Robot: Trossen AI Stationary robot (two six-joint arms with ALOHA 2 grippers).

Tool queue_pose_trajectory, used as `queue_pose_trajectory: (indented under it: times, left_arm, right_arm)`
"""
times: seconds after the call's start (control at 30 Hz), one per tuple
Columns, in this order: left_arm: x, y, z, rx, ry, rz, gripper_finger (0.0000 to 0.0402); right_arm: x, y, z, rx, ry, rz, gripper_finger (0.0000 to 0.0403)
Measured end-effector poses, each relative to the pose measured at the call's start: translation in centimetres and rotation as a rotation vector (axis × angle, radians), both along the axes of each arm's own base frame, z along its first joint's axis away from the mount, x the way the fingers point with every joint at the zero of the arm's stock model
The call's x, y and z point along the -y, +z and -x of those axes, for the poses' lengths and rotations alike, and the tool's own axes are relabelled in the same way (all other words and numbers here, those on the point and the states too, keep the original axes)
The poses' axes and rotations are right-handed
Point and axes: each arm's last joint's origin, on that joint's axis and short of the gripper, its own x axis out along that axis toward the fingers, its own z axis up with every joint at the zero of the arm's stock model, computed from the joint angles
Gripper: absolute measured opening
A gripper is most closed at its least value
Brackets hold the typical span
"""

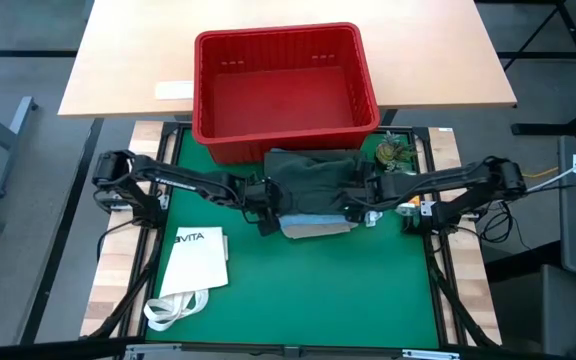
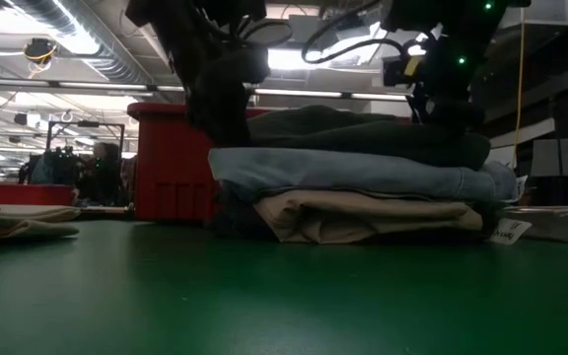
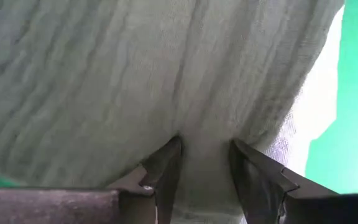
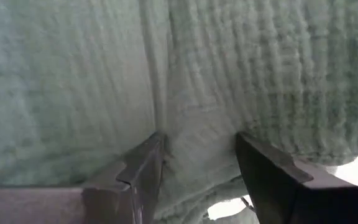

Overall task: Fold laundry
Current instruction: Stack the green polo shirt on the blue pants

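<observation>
My left hand (image 1: 260, 196) and right hand (image 1: 360, 200) each grasp the dark green-grey piece (image 1: 313, 172) atop the folded pile beside the red basket (image 1: 284, 128); next, I judge, comes releasing it squarely.

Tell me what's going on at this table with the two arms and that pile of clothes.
Both arms are working the top of a folded stack on the green table. The left hand and the right hand each have their fingers pressed into the dark green-grey garment, one at each end. Under it lie a light blue piece and a beige piece. A red basket sits just behind the stack, and a white tote bag lies off to the side.
</observation>
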Motion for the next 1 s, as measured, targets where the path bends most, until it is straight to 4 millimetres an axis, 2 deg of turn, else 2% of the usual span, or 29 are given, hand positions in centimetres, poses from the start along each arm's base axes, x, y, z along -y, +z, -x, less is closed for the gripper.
queue_pose_trajectory:
  times: [0.23, 0.47, 0.6, 0.8, 1.0]
  left_arm:
    - [0.5, 2.8, 1.5, 0.071, -0.017, 0.011, 0.0140]
    - [0.3, 6.1, 3.2, 0.199, -0.003, -0.008, 0.0140]
    - [-0.4, 7.3, 3.7, 0.266, 0.059, -0.074, 0.0140]
    - [-2.6, 7.9, 3.1, 0.336, 0.137, -0.163, 0.0140]
    - [-5.2, 7.0, 2.3, 0.335, 0.216, -0.182, 0.0140]
  right_arm:
    - [0.0, 1.6, 0.7, 0.016, 0.005, -0.007, 0.0205]
    - [0.1, 5.2, 0.9, 0.071, 0.006, 0.006, 0.0205]
    - [0.3, 7.0, 0.8, 0.114, -0.014, 0.086, 0.0205]
    - [1.1, 7.9, 0.0, 0.176, -0.031, 0.215, 0.0205]
    - [3.0, 6.8, -0.3, 0.179, -0.060, 0.231, 0.0205]
